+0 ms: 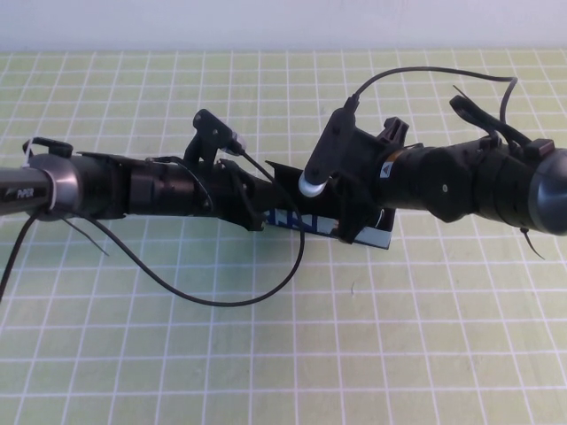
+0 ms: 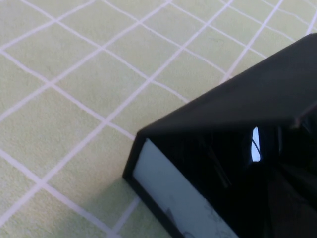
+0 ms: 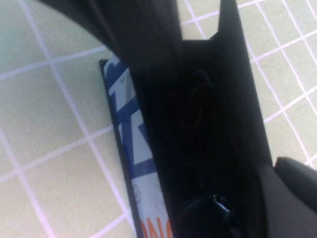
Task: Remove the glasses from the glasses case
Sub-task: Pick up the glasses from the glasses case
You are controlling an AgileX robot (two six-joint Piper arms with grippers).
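The glasses case (image 1: 292, 220) lies in the middle of the green grid mat, a long black box whose pale side with blue and orange print faces the front. In the left wrist view its pale side (image 2: 168, 191) shows under the raised black flap lid (image 2: 257, 94). The right wrist view shows the printed side (image 3: 130, 144) beside the dark open inside. My left gripper (image 1: 257, 211) is at the case's left end, under the flap. At the case's right end my right gripper (image 1: 354, 226) is shut and reaches into the box. The glasses cannot be made out in the dark interior.
A black cable (image 1: 221, 297) loops from the left arm onto the mat in front of the case. The green mat (image 1: 399, 354) with white grid lines covers the table up to the pale back edge (image 1: 266, 22).
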